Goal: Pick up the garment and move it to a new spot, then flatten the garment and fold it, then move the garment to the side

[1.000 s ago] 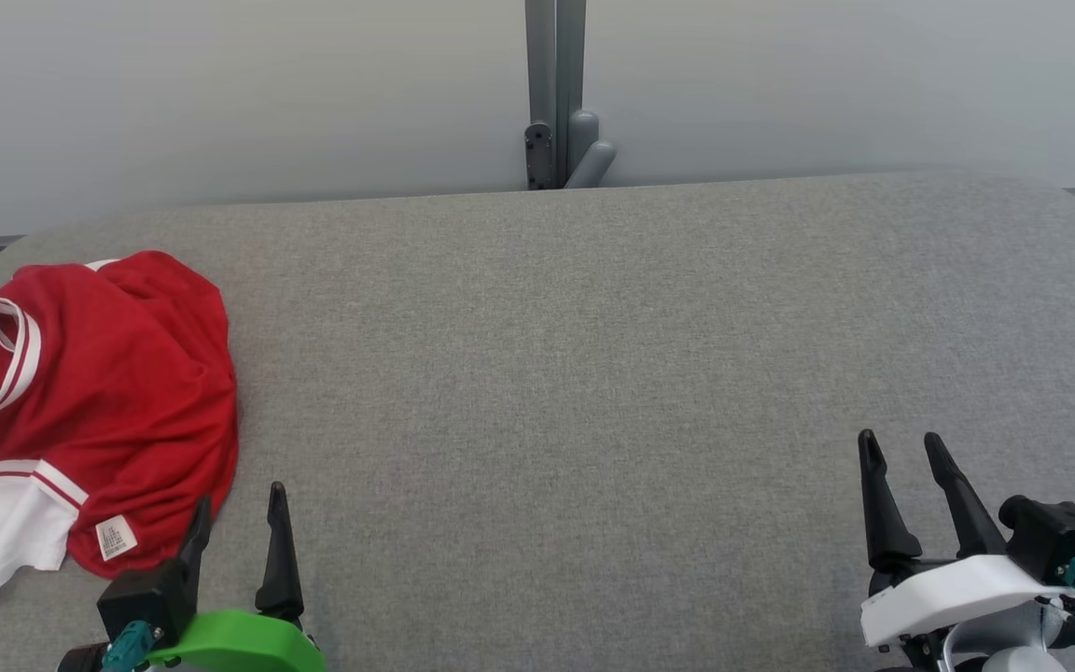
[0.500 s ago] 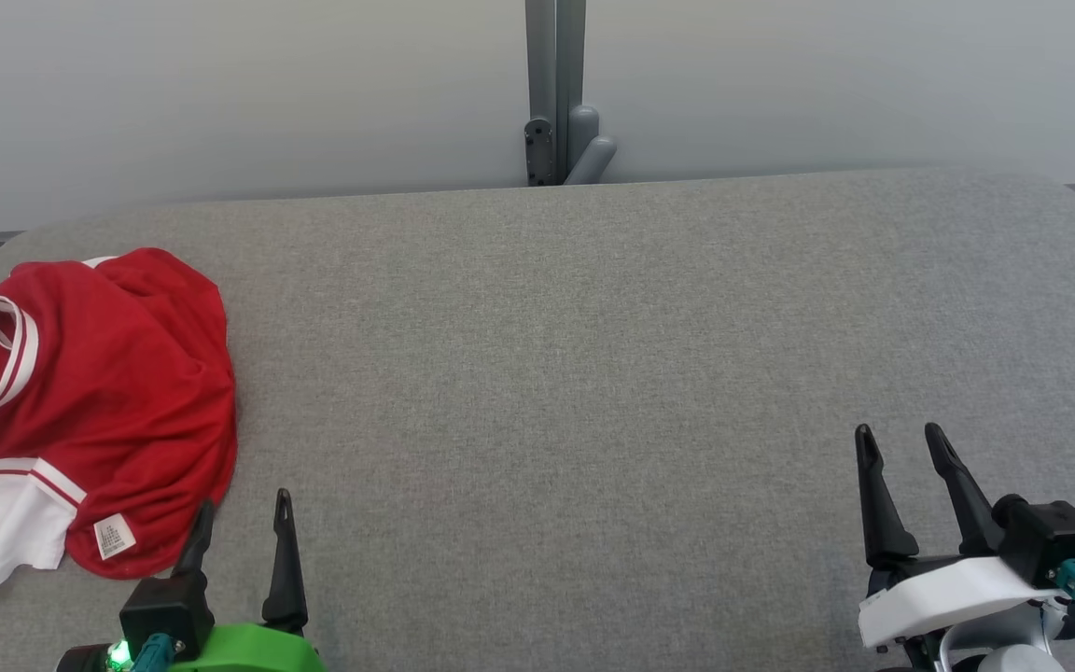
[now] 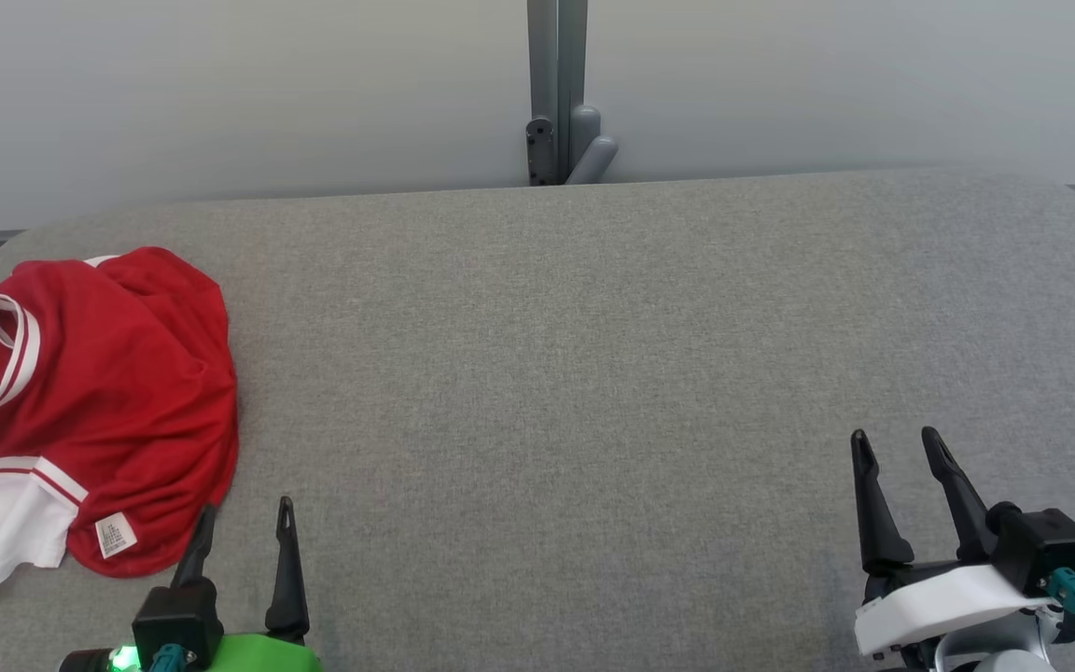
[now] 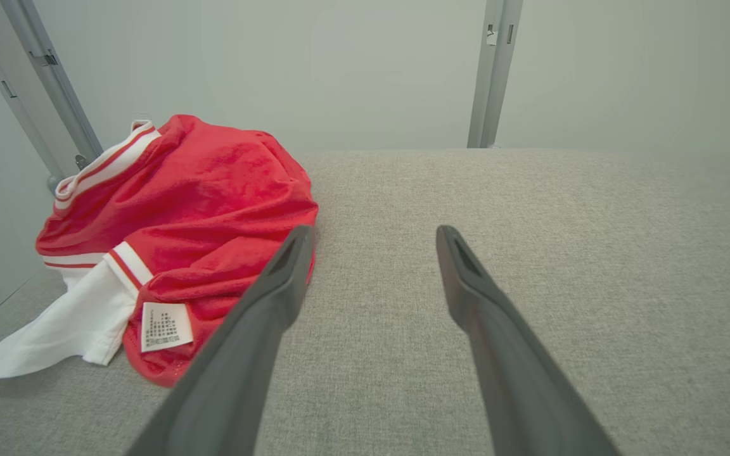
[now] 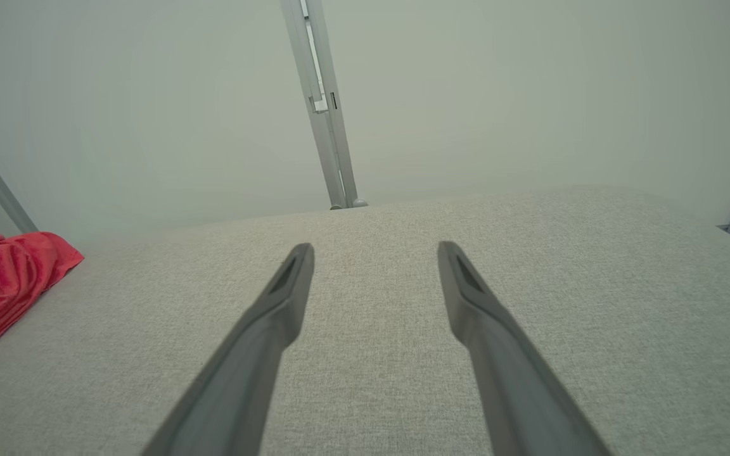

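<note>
I'm holding the left gripper (image 3: 247, 505) and right gripper (image 3: 894, 433) wide, empty; the garment (image 3: 108, 392) is looking limp and light, so I'm eyeing its bunched near edge.

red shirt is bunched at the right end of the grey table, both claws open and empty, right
Wrong end: the head view shows the shirt bunched at the left end of the table, by the left claw. It and the right claw are open and empty.

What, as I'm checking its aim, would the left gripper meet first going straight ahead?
Probably the grey table, just right of the garment; the left gripper points past it, though one finger may graze its edge. Depth unclear.
</note>
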Available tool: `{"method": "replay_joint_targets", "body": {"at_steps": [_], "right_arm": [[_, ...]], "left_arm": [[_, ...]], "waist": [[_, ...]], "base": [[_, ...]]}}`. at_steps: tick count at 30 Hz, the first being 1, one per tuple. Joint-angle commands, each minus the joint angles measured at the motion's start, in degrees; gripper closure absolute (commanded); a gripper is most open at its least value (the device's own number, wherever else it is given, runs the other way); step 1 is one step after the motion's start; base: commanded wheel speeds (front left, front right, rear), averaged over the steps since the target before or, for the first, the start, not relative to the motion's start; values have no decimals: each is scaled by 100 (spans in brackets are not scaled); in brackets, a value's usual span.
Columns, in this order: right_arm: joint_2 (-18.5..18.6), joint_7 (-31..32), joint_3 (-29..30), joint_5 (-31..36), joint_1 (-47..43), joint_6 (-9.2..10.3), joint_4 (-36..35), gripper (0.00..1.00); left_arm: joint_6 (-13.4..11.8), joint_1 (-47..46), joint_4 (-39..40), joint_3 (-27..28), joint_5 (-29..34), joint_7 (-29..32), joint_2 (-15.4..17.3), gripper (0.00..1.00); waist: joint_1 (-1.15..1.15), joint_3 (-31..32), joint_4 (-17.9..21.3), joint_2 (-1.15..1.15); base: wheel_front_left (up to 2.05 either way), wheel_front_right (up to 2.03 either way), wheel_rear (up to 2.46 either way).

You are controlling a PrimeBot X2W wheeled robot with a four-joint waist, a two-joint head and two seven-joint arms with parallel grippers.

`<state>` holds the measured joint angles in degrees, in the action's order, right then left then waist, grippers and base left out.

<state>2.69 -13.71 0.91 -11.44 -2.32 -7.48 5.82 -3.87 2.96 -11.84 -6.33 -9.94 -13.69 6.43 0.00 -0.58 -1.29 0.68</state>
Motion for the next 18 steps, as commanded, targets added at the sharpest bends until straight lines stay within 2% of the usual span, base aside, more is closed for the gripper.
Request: {"method": "replay_joint_targets", "body": {"at_steps": [1,13,18], "right_arm": [[30,-56,-17,133,-82,-2,6,0],[33,-163,-76,474,-124,-2,0,0],[32,-158,-81,394,-129,-1,31,0]], "left_arm": [[55,71,-15,17,179,-54,-9,0],[139,145,-25,85,704,-173,-86,0],[210,134,-88,197,558,-147,-134,0]], "waist": [[0,0,-7,-62],[0,-3,-3,-68],[0,-10,1,-68]], "base": [[0,0,0],[0,0,0],[0,0,0]]}}
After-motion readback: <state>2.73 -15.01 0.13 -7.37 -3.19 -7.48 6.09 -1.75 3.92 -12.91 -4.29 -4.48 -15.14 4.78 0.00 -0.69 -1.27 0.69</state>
